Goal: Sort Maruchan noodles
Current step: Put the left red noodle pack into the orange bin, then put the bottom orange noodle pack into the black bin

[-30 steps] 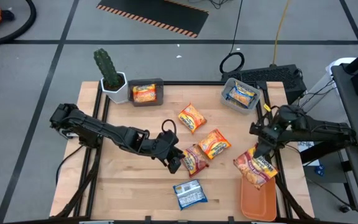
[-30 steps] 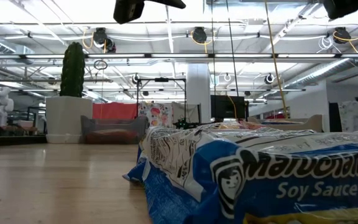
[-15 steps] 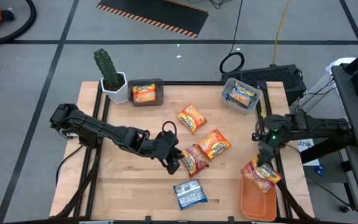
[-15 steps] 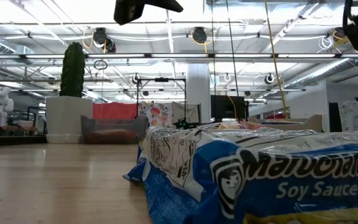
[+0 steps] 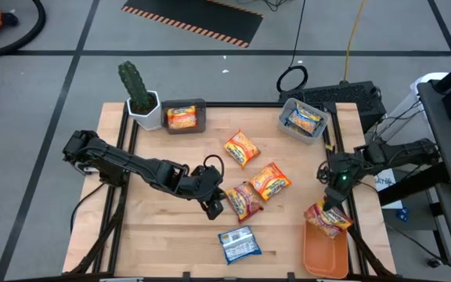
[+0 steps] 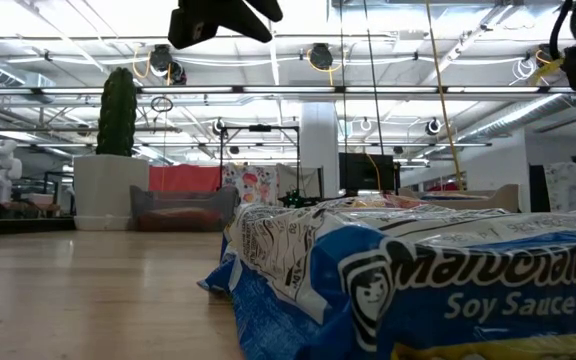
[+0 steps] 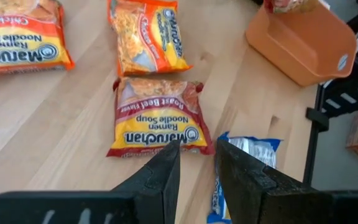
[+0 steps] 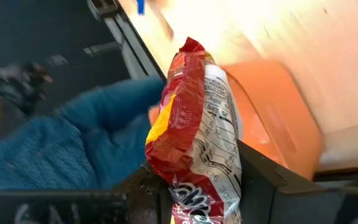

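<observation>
Since a second ago the right gripper [image 5: 333, 202] has lowered its dark red packet [image 5: 329, 217] to just over the orange tray's near end, clamped on one short edge. Meanwhile the left gripper [image 5: 216, 207] hovers with fingers narrowly parted, empty, beside the roast beef packet [image 7: 158, 118] on the tabletop [image 5: 163, 235]. These packets look light, crinkly and slippery; an edge pinch suits them.
</observation>
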Available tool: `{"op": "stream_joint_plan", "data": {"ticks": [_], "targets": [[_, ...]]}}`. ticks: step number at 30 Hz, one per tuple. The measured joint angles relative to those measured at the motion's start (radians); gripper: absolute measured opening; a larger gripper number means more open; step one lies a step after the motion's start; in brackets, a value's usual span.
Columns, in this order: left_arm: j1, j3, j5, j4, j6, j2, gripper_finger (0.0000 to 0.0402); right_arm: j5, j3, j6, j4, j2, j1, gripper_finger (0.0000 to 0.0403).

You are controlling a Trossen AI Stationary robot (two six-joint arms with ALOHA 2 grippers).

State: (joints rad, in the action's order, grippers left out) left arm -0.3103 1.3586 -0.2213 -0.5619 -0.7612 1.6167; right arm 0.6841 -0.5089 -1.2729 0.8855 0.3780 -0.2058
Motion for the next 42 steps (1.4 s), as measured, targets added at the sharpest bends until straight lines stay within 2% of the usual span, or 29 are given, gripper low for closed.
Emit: {"op": "stream_joint_plan", "data": {"ticks": [7, 13, 21, 25, 34, 42], "targets": [[-0.004, 0.0, 0.053, -0.045, 0.024, 0.0, 0.0108, -0.008, 0.0, 0.007, -0.02, 0.096, -0.147, 0.0116], [-0.019, 0.0, 0.056, -0.065, 0.026, 0.0, 0.0108, -0.132, -0.036, 0.015, -0.113, 0.206, -0.25, 0.0116], [-0.018, 0.0, 0.056, -0.079, 0.083, 0.0, 0.0108, -0.134, -0.054, 0.03, -0.077, 0.331, -0.346, 0.0116], [-0.008, 0.0, 0.056, -0.08, 0.079, 0.0, 0.0108, -0.145, -0.055, 0.028, -0.112, 0.364, -0.373, 0.0121], [-0.012, 0.0, 0.058, -0.079, 0.062, 0.0, 0.0108, -0.159, -0.055, -0.017, -0.129, 0.37, -0.379, 0.0177], [-0.037, -0.021, 0.066, -0.077, -0.065, -0.001, 0.0108, -0.191, -0.115, -0.034, -0.076, 0.344, -0.379, 0.0187]]}}
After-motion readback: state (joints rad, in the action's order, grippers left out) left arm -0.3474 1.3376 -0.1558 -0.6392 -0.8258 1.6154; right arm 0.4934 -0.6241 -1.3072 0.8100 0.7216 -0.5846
